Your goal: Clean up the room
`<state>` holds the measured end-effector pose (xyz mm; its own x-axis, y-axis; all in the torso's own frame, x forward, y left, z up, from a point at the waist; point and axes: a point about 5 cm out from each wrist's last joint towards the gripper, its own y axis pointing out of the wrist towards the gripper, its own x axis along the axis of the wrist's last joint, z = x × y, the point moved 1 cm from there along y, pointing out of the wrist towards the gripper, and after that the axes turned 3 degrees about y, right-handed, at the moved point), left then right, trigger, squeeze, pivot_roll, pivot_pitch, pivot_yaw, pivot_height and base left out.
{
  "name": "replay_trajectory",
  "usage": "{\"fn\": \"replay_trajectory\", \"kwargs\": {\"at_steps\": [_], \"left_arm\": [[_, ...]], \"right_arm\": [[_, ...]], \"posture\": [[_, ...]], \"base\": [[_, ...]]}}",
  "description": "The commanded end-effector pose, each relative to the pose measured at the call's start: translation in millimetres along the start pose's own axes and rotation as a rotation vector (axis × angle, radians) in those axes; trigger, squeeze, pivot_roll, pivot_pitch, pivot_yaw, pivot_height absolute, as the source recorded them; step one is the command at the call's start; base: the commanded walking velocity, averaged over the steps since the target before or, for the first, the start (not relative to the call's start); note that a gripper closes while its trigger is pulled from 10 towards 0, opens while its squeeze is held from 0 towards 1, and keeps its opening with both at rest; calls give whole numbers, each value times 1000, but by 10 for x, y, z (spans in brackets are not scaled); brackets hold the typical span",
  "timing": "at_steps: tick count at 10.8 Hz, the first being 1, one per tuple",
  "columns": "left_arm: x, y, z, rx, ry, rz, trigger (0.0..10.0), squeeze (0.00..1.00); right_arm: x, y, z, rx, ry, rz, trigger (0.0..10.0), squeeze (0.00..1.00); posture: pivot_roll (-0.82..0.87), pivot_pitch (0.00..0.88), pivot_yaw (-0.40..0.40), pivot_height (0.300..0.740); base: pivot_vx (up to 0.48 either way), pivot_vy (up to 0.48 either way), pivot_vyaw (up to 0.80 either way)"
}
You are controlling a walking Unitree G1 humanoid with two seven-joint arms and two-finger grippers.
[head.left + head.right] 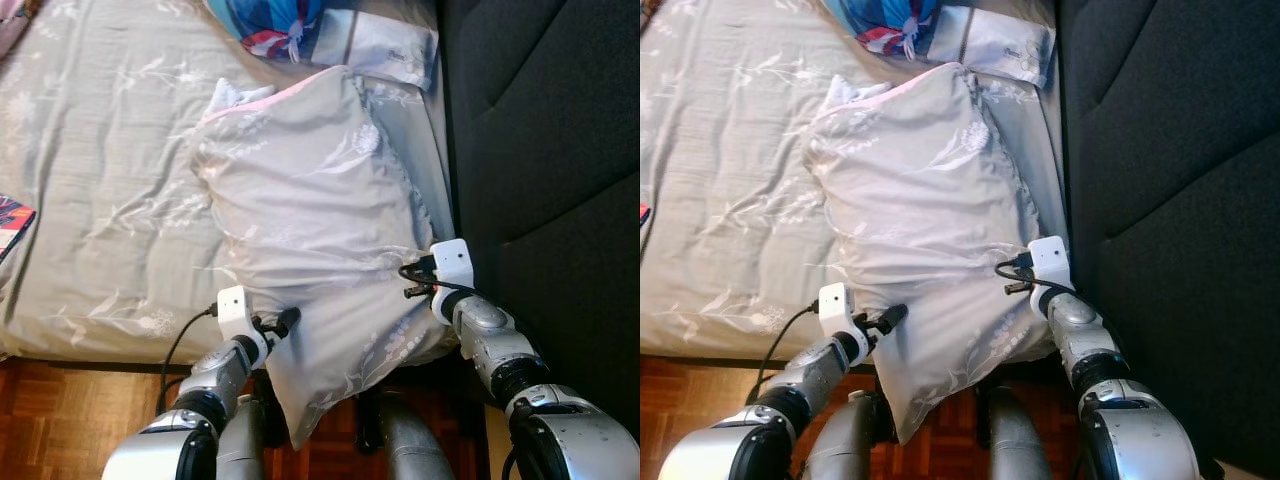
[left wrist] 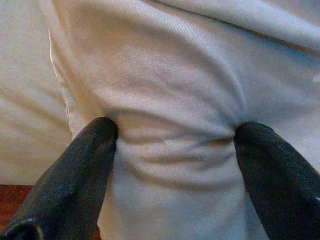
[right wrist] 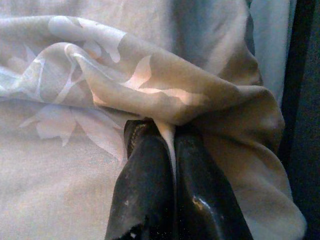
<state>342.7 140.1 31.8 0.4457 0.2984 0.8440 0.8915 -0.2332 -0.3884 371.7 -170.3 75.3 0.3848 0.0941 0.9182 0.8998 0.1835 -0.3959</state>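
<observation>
A large grey pillow (image 1: 320,240) with a pale floral print lies on the bed (image 1: 100,170), its lower end hanging over the bed's edge above the wooden floor (image 1: 60,420). The left gripper (image 1: 283,322) touches the pillow's lower left side; the right gripper (image 1: 415,280) is at its right edge, beside a dark headboard (image 1: 550,130). A blue patterned cloth (image 1: 270,25) lies past the pillow.
</observation>
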Motion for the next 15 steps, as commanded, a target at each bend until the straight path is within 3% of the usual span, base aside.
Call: {"fn": "replay_trajectory", "kwargs": {"at_steps": [1, 5, 11, 15], "left_arm": [[-245, -59, 56, 31, -45, 69, 0, 0], [-184, -64, 104, 42, -80, 33, 0, 0], [-186, -66, 87, 24, -85, 17, 0, 0], [-72, -59, 127, 27, -74, -17, 0, 0]], "right_arm": [[-367, -91, -113, -41, 29, 123, 0, 0], [-287, -68, -97, -33, 31, 107, 0, 0], [-308, -57, -40, -18, 52, 107, 0, 0], [-320, -47, 2, -8, 73, 106, 0, 0]], "posture": [[-109, 559, -148, 691], [-103, 551, -142, 691], [-77, 538, -115, 691], [-52, 518, -97, 691]], "base": [[0, 0, 0], [0, 0, 0], [0, 0, 0], [0, 0, 0]]}}
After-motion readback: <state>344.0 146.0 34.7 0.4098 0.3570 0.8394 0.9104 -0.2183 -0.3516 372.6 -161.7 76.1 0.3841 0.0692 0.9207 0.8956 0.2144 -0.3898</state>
